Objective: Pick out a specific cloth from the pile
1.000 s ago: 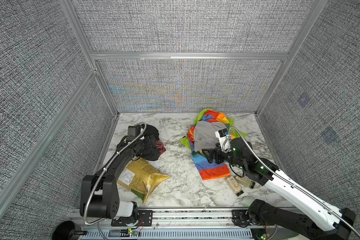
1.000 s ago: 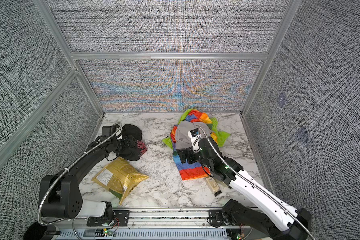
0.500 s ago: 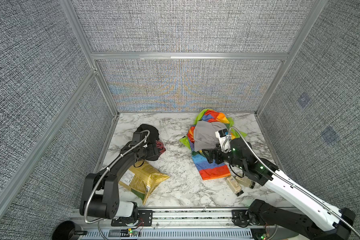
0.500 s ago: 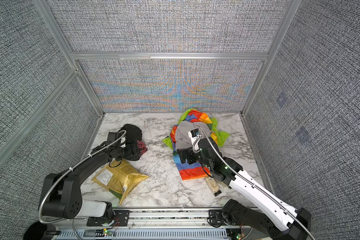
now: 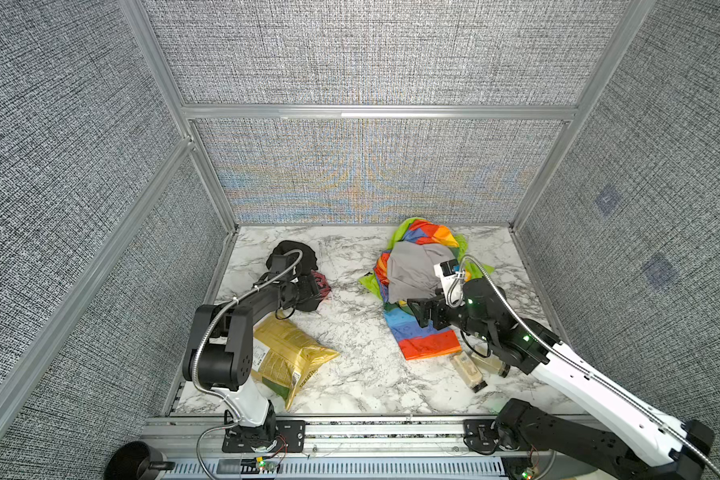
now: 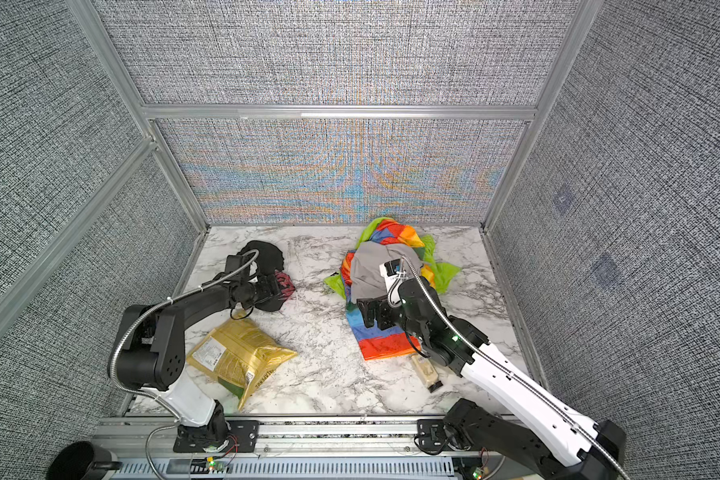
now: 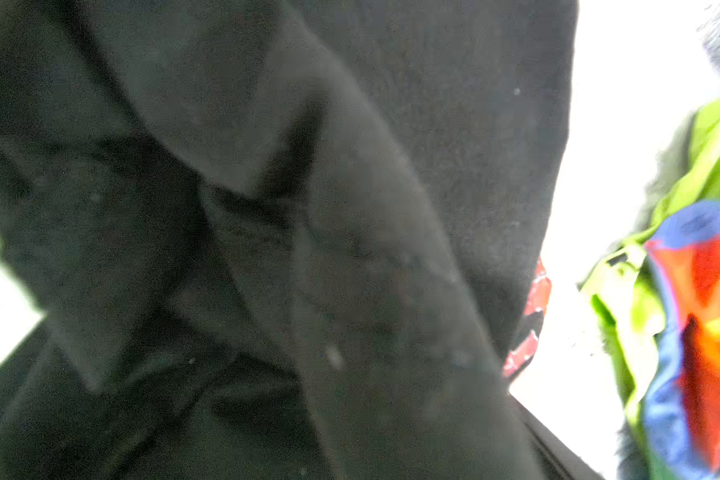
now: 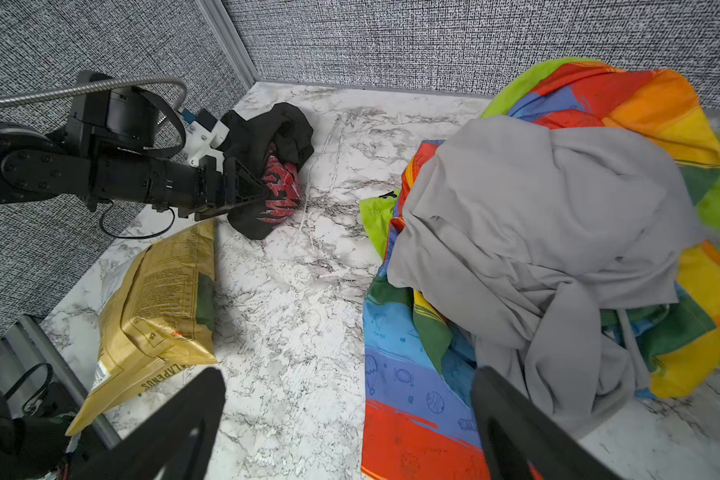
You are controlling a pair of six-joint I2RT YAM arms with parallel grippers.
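Step in hand: As I judge it, you are at the tail end of the job. The cloth (image 5: 307,256) (image 6: 273,254) lies on its own, well apart from the pile (image 5: 416,270) (image 6: 375,266), with the left gripper (image 5: 312,291) (image 6: 277,289) right up against it.
Cloth: It is black and bunched, with its red print (image 8: 281,187) turned toward the pile. It sits on the table (image 5: 358,332) toward the far left corner, just beside the gold bag (image 5: 292,357) (image 8: 163,291).
Pile: A grey cloth (image 8: 516,208) is heaped over a rainbow-striped cloth (image 8: 408,386), with lime green edges showing. It lies on the right half of the table, and you can see no black piece in it.
Left claw: The fingers reach the printed fold in the right wrist view (image 8: 262,195). The left wrist view shows mostly black folds (image 7: 308,249). You cannot tell whether the claw pinches the cloth or is free of it.
Right claw: The right gripper (image 8: 348,376) (image 5: 417,311) is released. Its 2 fingers are spread wide with nothing between them, high over the near end of the rainbow-striped cloth.
Next move: First settle what the left claw is doing. If it is free, lift the arm straight up and away so no fold trails along. If it grips, spread the fingers fully before you raise it.
Watch for: Loose fabric can catch on a finger and be dragged back toward the bag or the pile. Keep the right arm where it is, so it does not disturb the grey cloth.
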